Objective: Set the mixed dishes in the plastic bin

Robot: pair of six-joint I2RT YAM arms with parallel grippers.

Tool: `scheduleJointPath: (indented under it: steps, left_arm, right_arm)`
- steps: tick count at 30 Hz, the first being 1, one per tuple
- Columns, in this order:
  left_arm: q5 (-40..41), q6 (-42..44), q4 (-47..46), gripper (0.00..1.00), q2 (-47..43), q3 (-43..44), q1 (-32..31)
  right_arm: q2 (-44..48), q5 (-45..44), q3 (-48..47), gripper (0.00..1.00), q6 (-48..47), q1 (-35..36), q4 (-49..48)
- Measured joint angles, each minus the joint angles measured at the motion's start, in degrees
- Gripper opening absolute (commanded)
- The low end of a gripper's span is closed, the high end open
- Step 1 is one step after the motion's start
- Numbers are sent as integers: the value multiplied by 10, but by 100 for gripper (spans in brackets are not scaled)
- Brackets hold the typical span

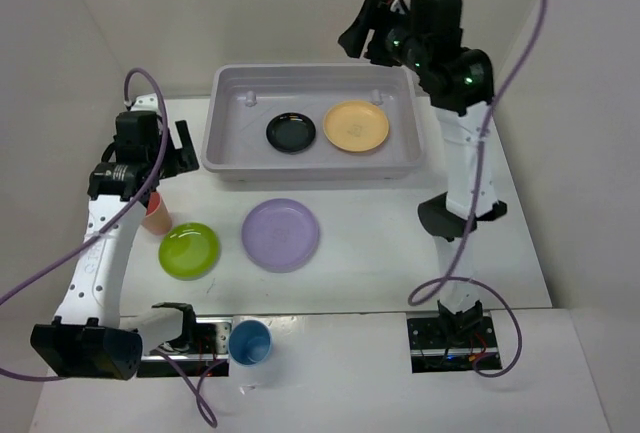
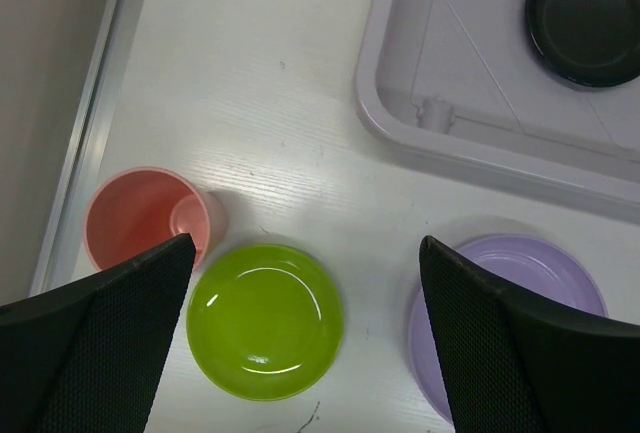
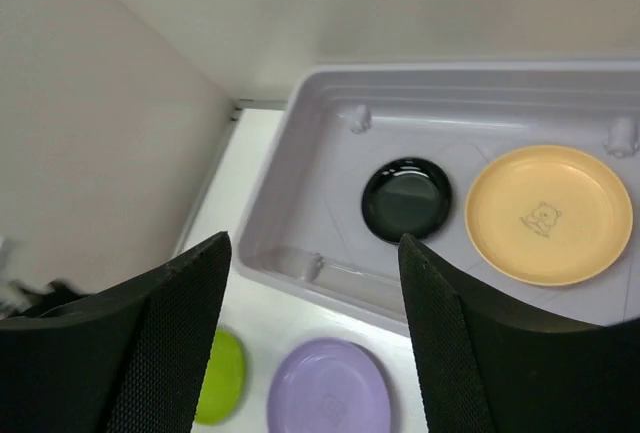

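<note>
The plastic bin [image 1: 222, 103] stands at the back and holds the small black plate [image 1: 291, 133] and the pale orange plate [image 1: 356, 126]. On the table in front lie the lavender plate [image 1: 281, 234] and the lime green plate [image 1: 189, 250]. The salmon-pink cup [image 1: 155, 214] stands upright left of the lime plate. The blue cup [image 1: 250, 342] stands at the near edge. My left gripper [image 2: 305, 243] is open and empty, high beside the bin's left end, with the cup [image 2: 140, 218] by its left finger. My right gripper [image 3: 315, 243] is open and empty, raised above the bin [image 3: 330, 203].
White walls close in the left, back and right sides. The left arm [image 1: 100, 253] reaches along the table's left edge. The right arm's column [image 1: 462, 173] stands right of the bin. A purple cable [image 1: 60, 273] loops at the left.
</note>
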State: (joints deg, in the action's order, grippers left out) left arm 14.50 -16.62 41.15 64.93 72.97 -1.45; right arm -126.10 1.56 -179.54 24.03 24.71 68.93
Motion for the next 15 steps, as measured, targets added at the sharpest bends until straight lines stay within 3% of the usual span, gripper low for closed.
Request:
scheduleJointPath:
  steps: [3,10,13,15]
  left_arm:
    - [-25,11,0,99,6,0,23]
    - [-76,17,-20,99,49,-42,34]
    - [-94,17,-22,98,63,-72,48]
    - [-97,17,-20,97,66,-81,54]
  right_arm:
    - [74,-18,25,76,-2,14,5]
    - [193,-96,216,76,-2,51,31]
    - [236,-114,324,76,-2,72,31]
    - [302,-115,461,76,-5,84,-20]
